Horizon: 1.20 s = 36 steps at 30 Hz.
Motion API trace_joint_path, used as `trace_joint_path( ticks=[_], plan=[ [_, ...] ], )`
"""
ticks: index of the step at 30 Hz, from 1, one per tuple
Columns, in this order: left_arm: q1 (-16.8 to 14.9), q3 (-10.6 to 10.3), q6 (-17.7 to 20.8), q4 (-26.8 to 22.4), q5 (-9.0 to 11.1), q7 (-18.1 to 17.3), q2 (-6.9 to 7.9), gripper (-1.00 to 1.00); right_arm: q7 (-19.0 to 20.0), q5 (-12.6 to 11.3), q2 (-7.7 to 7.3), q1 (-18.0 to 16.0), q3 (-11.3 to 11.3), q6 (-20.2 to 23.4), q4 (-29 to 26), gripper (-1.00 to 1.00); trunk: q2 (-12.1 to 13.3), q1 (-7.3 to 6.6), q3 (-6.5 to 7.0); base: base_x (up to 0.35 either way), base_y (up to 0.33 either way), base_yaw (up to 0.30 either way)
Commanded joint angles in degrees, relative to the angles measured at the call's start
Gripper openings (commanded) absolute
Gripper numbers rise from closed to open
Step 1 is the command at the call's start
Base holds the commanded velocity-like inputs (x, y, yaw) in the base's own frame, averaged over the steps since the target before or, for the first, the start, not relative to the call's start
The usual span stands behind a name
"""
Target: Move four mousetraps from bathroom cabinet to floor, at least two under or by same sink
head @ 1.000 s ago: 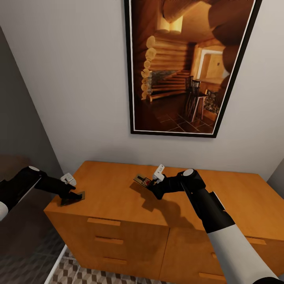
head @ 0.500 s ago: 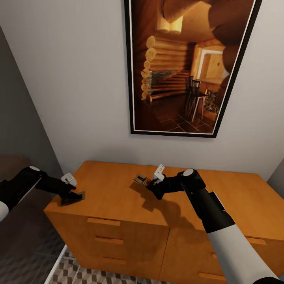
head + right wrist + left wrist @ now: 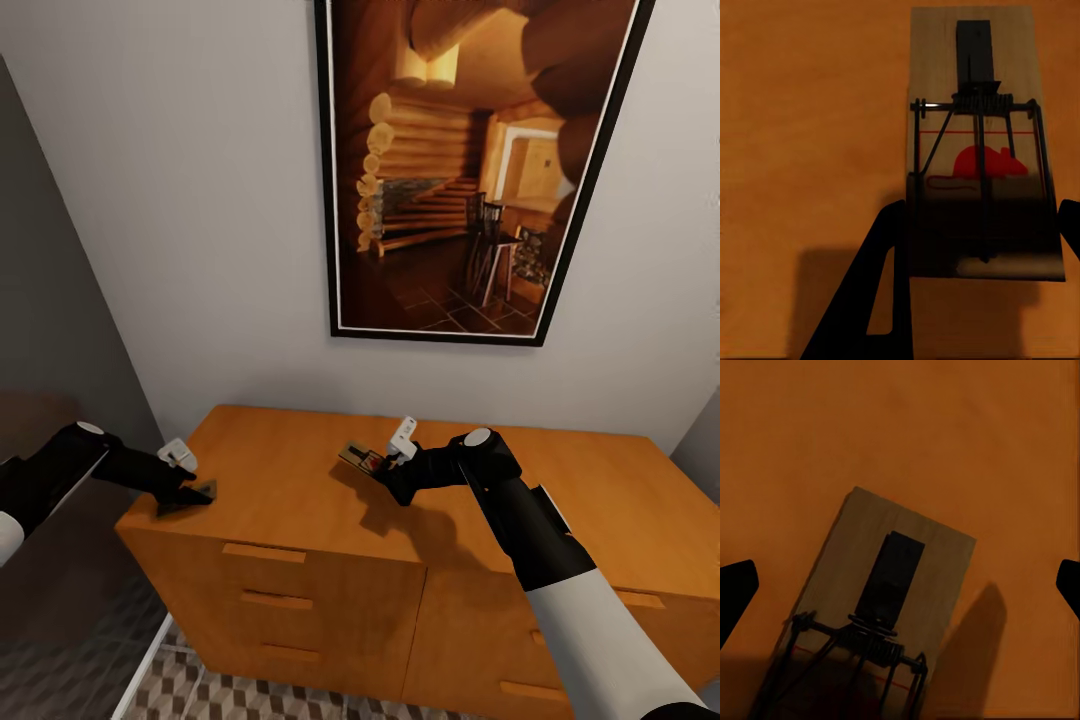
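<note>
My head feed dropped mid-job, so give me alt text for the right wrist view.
A tan mousetrap with a red mouse mark and dark wire is held over the orange-brown cabinet top, its near end between the right pincer's dark fingers. The trap's shadow falls on the wood below.
</note>
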Motion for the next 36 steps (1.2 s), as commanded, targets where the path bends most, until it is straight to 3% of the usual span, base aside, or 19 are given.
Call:
trace_joint_path(
  ticks=[1, 36],
  plan=[
    [0.04, -0.40, 0.65, 0.95, -0.33, -0.17, 0.06, 1.00, 0.53, 0.33, 0.03, -0.05, -0.03, 0.46, -0.07, -1.00, -0.04, 0.00, -0.08, -0.032, -0.005, 0.000],
    [0.08, -0.33, 0.48, 0.96, -0.24, -0.25, 0.15, 1.00, 0.53, 0.37, 0.03, -0.05, -0.03, 0.46, -0.06, -1.00, -0.04, 0.00, -0.08, -0.002, 0.000, 0.000]
  ],
)
